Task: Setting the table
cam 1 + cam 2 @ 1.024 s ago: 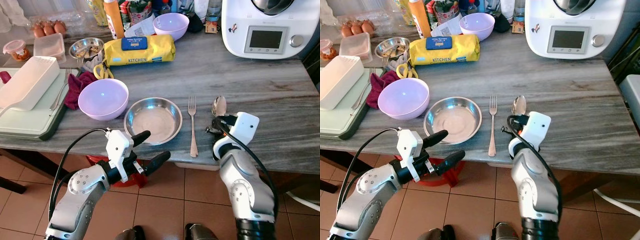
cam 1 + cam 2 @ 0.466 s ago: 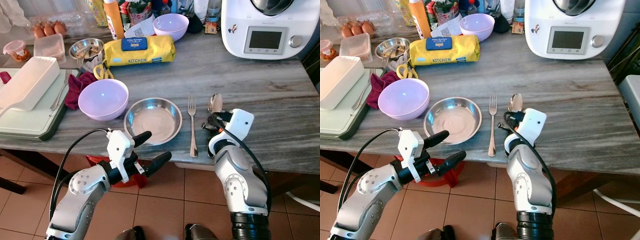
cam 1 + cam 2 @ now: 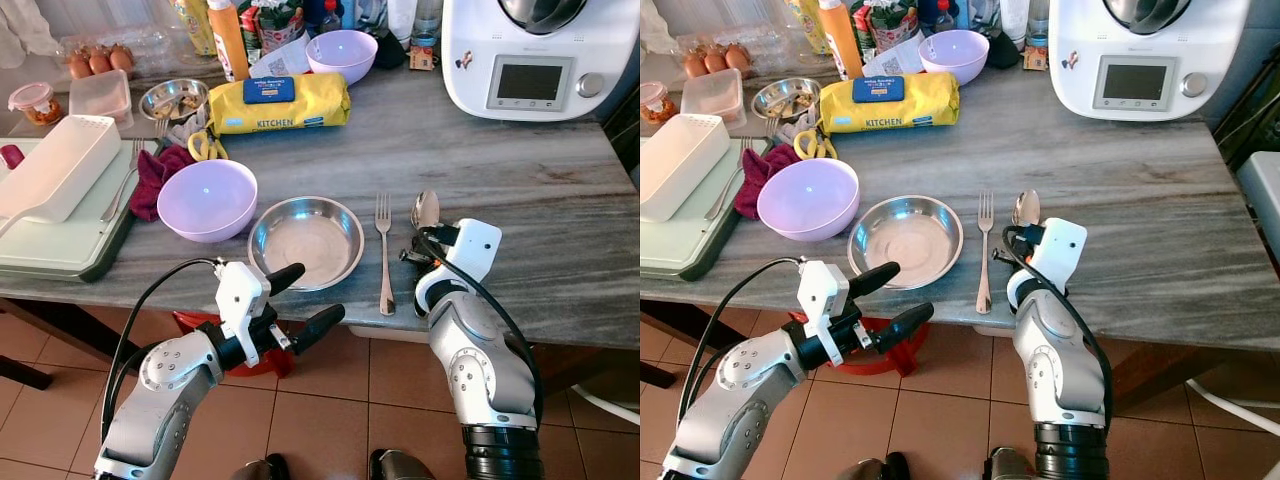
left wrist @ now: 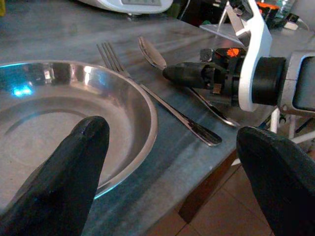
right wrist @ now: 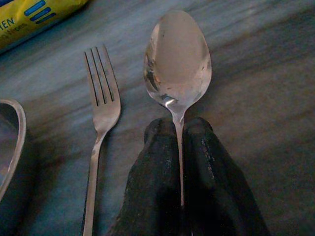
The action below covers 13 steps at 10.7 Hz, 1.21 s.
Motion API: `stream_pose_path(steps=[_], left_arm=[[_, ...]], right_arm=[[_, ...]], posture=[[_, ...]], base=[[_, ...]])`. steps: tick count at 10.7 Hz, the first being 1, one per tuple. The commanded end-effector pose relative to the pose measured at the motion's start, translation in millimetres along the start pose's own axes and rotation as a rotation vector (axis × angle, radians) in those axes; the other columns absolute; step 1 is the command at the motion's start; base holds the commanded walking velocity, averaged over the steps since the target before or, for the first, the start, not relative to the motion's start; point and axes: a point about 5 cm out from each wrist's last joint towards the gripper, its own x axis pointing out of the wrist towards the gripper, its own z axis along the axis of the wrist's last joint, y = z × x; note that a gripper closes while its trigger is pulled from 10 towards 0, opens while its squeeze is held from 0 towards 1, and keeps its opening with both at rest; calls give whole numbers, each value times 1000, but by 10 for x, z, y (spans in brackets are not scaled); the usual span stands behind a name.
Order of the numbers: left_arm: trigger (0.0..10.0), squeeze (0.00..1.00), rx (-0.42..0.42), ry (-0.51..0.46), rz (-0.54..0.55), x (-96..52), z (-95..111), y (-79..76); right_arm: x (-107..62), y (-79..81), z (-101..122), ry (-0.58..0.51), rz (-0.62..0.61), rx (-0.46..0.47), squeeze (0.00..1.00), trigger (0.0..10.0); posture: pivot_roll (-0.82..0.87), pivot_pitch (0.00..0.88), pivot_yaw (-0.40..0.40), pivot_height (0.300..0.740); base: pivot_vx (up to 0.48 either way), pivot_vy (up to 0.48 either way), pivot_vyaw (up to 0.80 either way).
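Right claw (image 5: 179, 147) clamped on one spoon (image 5: 177, 59); one fork (image 3: 385, 250); left claw (image 3: 300, 300) agape.

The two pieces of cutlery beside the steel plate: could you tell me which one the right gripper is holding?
The spoon: the right gripper is shut on its handle, while the fork lies free between it and the steel plate.

Two lilac bowls stand on the worktop (image 3: 560, 210): one (image 3: 207, 198) just beside the steel plate (image 3: 306, 241), the other (image 3: 341, 52) well behind it. Steel dishes number two: that plate and a small bowl (image 3: 173, 97) far behind it. One fork (image 3: 384, 250) and one spoon (image 3: 425, 211) lie beside the plate; a second fork (image 3: 122, 180) lies beyond the near lilac bowl.
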Motion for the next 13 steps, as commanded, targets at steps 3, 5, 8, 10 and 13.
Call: stream_pose_path(steps=[3,5,8,10,13], left_arm=[[10000,0,2,15,-5,-23,-50,-17],[10000,0,2,15,0,-29,-51,-19],[10000,0,1,19,1,-38,-57,-24],[10000,0,1,19,0,-35,-59,-31],[10000,0,1,19,2,-24,-70,-27]], right_arm=[[-17,-91,-303,158,-30,-8,439,10000],[-26,-120,-350,179,-28,-14,1000,10000],[-30,-131,-347,183,-31,-23,1000,10000],[-43,-147,-357,186,-27,-31,1000,10000],[-50,-26,-146,65,35,-153,1000,10000]], posture=[[-152,188,80,740],[-151,187,79,740],[-153,191,83,740],[-152,193,83,740],[-152,193,85,740]], base=[[0,0,0],[0,0,0],[0,0,0],[0,0,0],[0,0,0]])
